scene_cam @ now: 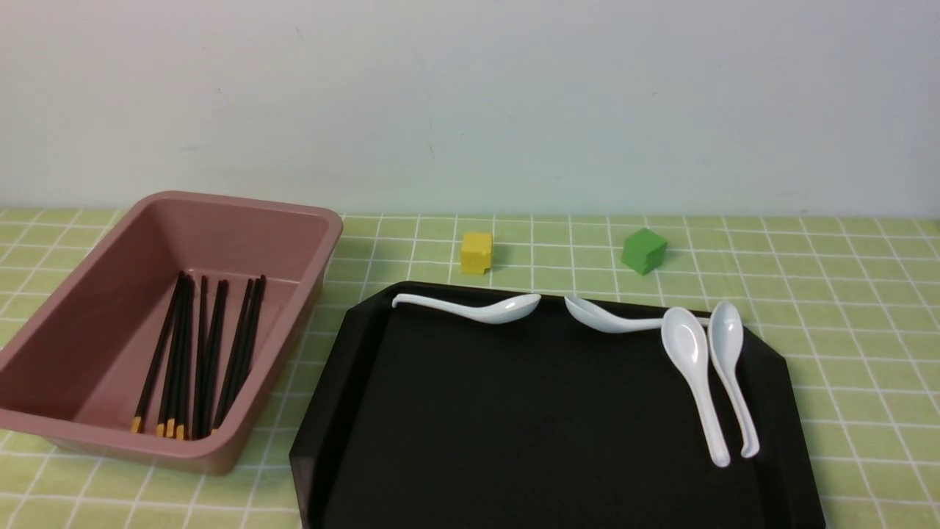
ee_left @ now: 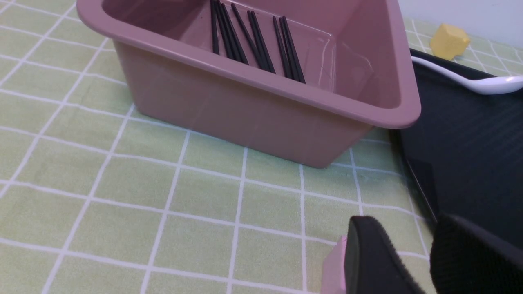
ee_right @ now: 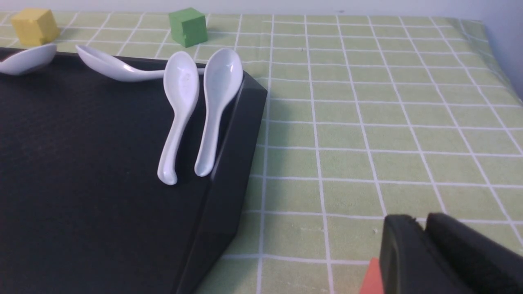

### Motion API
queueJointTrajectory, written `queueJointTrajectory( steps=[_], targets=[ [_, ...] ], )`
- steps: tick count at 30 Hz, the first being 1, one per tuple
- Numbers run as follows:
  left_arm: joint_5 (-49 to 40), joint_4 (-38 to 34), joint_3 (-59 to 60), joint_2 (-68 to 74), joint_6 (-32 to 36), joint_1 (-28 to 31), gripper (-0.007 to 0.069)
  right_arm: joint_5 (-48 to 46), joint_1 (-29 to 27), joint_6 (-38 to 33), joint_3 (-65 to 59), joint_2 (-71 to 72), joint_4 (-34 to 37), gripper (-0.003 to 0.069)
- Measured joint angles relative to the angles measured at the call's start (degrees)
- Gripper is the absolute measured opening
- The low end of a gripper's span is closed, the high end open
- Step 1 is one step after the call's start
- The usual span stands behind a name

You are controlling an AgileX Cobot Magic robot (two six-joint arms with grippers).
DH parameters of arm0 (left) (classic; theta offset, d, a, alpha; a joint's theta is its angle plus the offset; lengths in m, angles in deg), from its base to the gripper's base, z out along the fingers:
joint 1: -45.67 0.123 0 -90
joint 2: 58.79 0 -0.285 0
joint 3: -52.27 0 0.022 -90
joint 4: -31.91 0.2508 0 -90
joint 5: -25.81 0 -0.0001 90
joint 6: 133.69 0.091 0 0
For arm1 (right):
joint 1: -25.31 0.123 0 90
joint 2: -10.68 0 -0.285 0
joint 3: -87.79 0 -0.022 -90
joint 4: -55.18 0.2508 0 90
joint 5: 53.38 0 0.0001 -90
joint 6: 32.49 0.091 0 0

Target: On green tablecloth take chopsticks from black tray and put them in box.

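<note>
All chopsticks [scene_cam: 198,353] lie in the box [scene_cam: 308,220]; the tray [scene_cam: 514,411] holds only spoons [scene_cam: 698,375]. Left tool [ee_left: 412,261] narrowly open, right tool [ee_right: 425,253] closed, both empty: stay clear.

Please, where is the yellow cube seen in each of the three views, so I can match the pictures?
Front view: the yellow cube sits on the cloth just behind the tray's far edge, left of centre.
Left wrist view: the cube is at the upper right, past the box.
Right wrist view: it is at the top left corner.
Shared landmark: the white spoon lying on the tray's edge nearest the cube.
</note>
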Motion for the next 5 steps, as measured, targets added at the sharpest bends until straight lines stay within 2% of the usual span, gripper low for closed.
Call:
queueJointTrajectory(
  steps=[5],
  targets=[
    [0.0,0.0,0.0,0.0,0.0,0.0,0.0239,0.0,0.0,0.0,0.0,0.0,0.0,0.0106]
  ],
)
